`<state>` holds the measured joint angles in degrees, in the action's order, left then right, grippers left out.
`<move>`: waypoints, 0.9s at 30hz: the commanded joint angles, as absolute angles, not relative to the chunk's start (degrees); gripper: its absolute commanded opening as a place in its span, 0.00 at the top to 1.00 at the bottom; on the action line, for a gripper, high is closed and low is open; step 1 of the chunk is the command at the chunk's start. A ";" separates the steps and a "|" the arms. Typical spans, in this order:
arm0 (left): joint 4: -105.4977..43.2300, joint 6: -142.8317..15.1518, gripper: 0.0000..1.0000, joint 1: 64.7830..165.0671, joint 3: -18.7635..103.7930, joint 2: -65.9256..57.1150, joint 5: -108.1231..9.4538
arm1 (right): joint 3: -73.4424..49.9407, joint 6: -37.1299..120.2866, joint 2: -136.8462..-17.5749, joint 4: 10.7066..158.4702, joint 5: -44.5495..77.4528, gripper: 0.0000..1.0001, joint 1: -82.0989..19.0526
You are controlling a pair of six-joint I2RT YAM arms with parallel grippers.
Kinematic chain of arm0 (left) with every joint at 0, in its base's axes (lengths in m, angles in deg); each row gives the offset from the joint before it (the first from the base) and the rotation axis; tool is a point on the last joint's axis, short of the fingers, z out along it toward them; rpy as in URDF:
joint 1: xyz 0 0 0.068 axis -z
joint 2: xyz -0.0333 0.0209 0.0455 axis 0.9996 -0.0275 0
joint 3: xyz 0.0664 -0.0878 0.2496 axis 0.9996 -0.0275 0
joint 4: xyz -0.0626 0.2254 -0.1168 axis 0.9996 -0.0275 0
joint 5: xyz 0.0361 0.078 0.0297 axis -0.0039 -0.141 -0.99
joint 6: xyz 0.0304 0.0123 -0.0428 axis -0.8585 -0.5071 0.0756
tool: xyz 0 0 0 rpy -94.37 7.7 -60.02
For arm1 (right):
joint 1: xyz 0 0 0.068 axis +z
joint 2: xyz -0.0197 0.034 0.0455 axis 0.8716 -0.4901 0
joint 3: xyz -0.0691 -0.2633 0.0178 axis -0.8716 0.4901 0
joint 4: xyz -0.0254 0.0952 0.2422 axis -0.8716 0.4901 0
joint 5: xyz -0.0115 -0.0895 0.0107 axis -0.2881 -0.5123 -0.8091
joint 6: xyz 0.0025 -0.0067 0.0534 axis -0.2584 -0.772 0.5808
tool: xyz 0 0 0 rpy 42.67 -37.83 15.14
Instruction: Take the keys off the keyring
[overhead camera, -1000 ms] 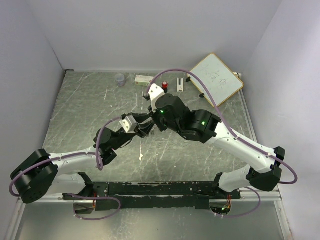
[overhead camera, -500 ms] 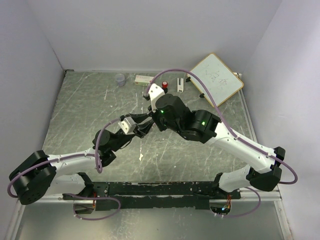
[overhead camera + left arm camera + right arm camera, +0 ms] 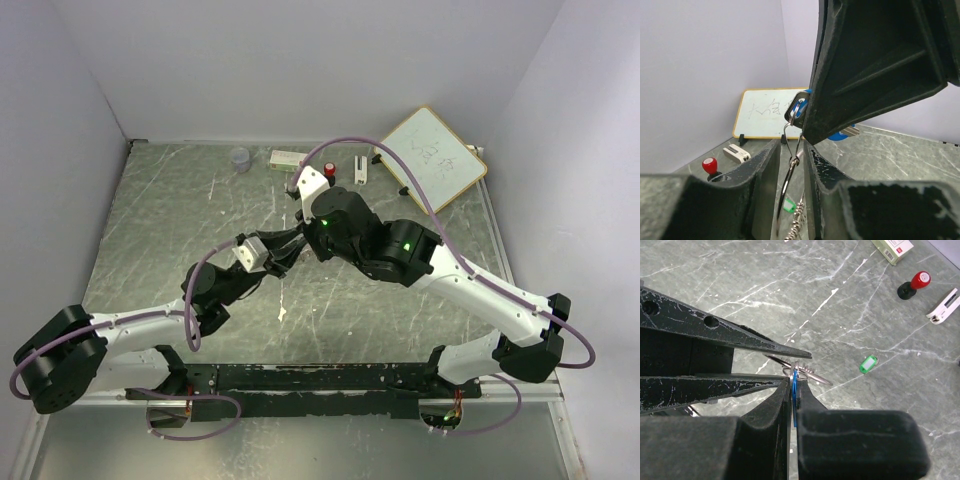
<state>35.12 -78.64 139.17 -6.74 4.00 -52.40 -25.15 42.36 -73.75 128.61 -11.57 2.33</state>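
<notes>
My right gripper point(image 3: 794, 382) is shut on the blue-headed key point(image 3: 794, 390), held edge-on between its pads above the table. The key hangs on the thin silver keyring point(image 3: 815, 376), which runs back between my left gripper's fingers point(image 3: 740, 335). In the left wrist view the keyring point(image 3: 785, 192) stands edge-on in the narrow gap of my left gripper point(image 3: 791, 147), with the blue key point(image 3: 800, 107) just beyond the tips. The green key point(image 3: 868, 363) tag lies loose on the table. In the top view the left gripper point(image 3: 282, 256) and right gripper point(image 3: 300, 243) meet at mid-table.
A small whiteboard point(image 3: 432, 157) leans at the back right. A red-and-black knob point(image 3: 329, 170), a white clip point(image 3: 359, 168), a white box point(image 3: 287, 158) and a small cup point(image 3: 240, 158) stand along the back wall. Walls close in on three sides.
My left arm has drawn back a little to the left and toward its base. The right arm has stayed put. The left gripper has closed further; the right grip looks the same.
</notes>
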 commanded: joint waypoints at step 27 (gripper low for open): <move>35.27 -80.92 0.93 140.40 -6.95 8.16 -51.92 | -24.26 43.16 -71.56 128.36 -13.54 1.00 2.60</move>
<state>34.09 -79.74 139.65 -7.07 6.18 -51.99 -24.54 42.67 -73.19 128.20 -11.79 2.46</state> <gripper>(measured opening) 0.089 0.020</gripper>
